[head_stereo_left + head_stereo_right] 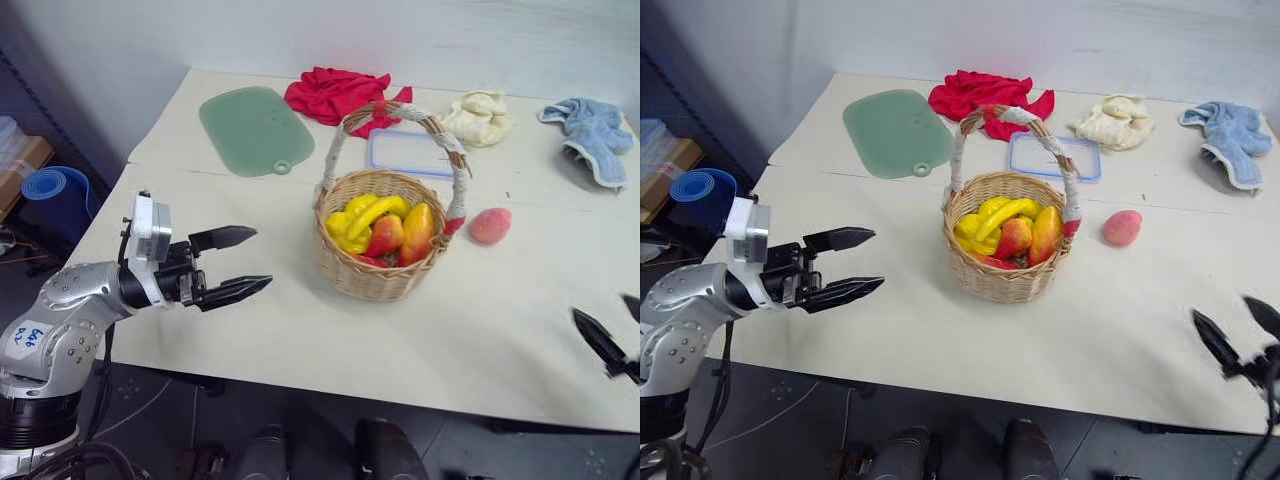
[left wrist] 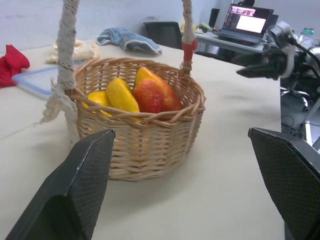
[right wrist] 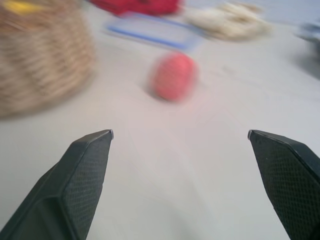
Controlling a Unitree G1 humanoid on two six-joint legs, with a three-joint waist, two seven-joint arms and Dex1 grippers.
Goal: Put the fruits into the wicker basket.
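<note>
Wicker basket [image 1: 378, 262] sits mid-tabletop [image 1: 300, 330]: round, tan, tight woven weave, tall arched handle wrapped in white cord with red at the ends. Inside: yellow peppers [image 1: 362, 219], glossy and curved, a red-yellow mango [image 1: 417, 232] standing on end, and one fruit, orange-yellow with a red blush [image 1: 386, 235], smooth skin, wedged between them

Second fruit, pinkish-red [image 1: 490, 226], rounded, matte and slightly dimpled, lies on the bare tabletop just beside the basket on the robot's right, not touching it

Left gripper [image 1: 246, 263] hovers over the tabletop's left part, pointing level toward the basket, fingers [image 1: 224, 237] spread wide, nothing between them. Black fingers, tapered, fine mesh texture on the inner pads

Right gripper [image 1: 1233, 337] at the near right corner of the tabletop, fingers wide apart, empty; pink fruit lies ahead of it, well apart

Back of tabletop: flat pale-green cutting board [image 1: 256, 129] with rounded corners and a hanging hole, crumpled red cloth [image 1: 338, 95], clear lid with blue rim [image 1: 410, 153] behind the basket, cream cloth [image 1: 480, 116] bunched up, blue terry cloth [image 1: 594, 135] at far right. Tabletop surface is plain off-white, smooth
</note>
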